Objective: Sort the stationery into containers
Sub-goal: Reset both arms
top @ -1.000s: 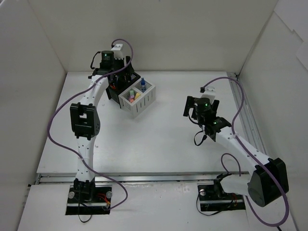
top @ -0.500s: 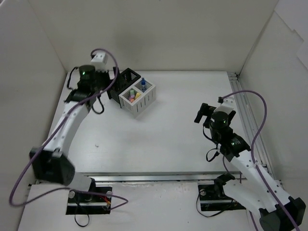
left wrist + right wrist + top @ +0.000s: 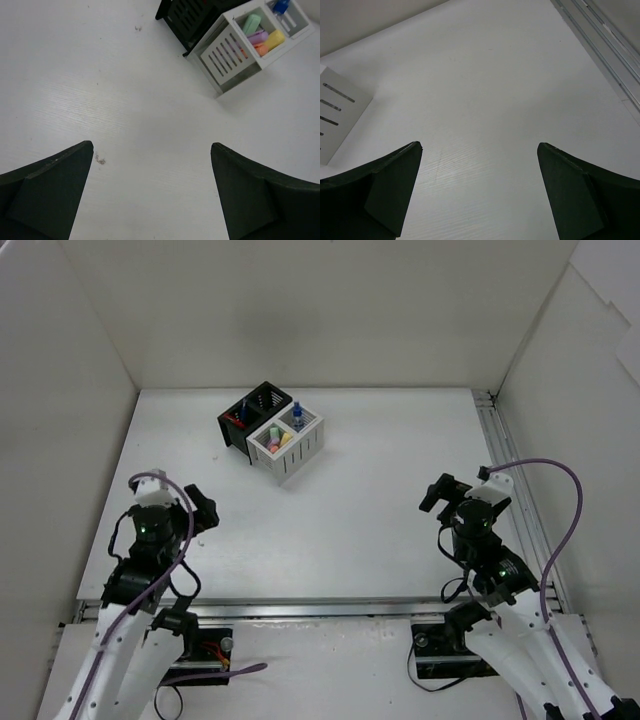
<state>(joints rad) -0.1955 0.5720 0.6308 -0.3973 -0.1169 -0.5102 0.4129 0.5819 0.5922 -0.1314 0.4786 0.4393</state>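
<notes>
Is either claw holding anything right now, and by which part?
Nothing is held. The left claw and the right claw are both open and empty, hanging above the table.

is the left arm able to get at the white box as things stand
Probably yes: the left claw is open and empty, and only bare table lies between it and the white box.
</notes>
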